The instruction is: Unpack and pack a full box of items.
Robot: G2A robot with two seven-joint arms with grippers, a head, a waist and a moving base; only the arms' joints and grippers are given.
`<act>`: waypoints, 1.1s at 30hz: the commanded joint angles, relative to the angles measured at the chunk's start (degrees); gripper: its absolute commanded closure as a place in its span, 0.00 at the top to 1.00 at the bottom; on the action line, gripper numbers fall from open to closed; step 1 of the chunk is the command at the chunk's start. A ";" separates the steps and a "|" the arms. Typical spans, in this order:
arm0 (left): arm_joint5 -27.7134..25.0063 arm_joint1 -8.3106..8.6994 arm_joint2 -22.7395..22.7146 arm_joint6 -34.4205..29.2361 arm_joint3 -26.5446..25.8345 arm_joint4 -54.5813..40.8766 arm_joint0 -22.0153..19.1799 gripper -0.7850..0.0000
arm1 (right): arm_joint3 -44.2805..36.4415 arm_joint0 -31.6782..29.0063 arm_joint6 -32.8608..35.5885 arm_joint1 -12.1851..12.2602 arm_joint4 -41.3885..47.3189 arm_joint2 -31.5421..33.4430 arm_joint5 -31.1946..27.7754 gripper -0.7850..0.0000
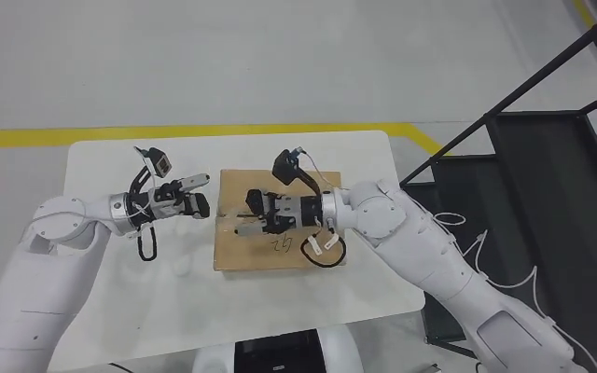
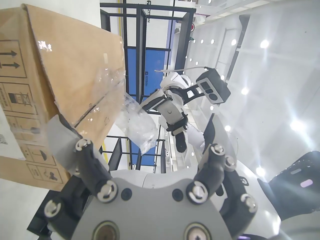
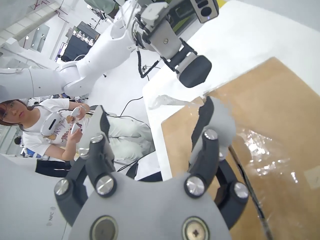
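A closed cardboard box (image 1: 270, 233) lies in the middle of the white table (image 1: 345, 158), its top seam covered with clear tape (image 3: 265, 148). A loose, crumpled end of the tape (image 2: 137, 126) sticks out past the box's left edge. My right gripper (image 1: 247, 214) hovers open over the left end of the box top, with one finger (image 3: 215, 116) above the seam. My left gripper (image 1: 203, 193) is just off the box's left side, open and empty, one finger (image 2: 60, 131) near the box's side wall (image 2: 25, 81). The two grippers face each other across that edge.
A black metal rack (image 1: 532, 168) stands right of the table. A yellow line (image 1: 233, 135) runs along the floor behind. Bare tabletop lies left of the box and along the far side.
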 commanded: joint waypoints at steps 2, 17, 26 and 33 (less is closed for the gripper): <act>-0.02 0.30 -1.86 0.56 -0.60 -0.45 1.28 1.00 | -0.01 0.87 -1.42 -0.78 -0.70 -2.16 0.11 1.00; 1.77 0.20 -0.49 -1.97 1.39 1.57 -0.21 1.00 | 6.22 0.72 -6.46 -2.89 4.20 -4.62 0.00 1.00; 1.24 0.31 0.60 2.87 2.33 11.25 -1.42 1.00 | 2.38 -2.15 -5.51 -1.87 2.18 -0.27 1.58 1.00; 0.08 0.60 -0.20 4.26 3.67 13.76 -0.11 1.00 | -6.04 -10.30 -1.29 0.87 1.47 8.12 2.24 1.00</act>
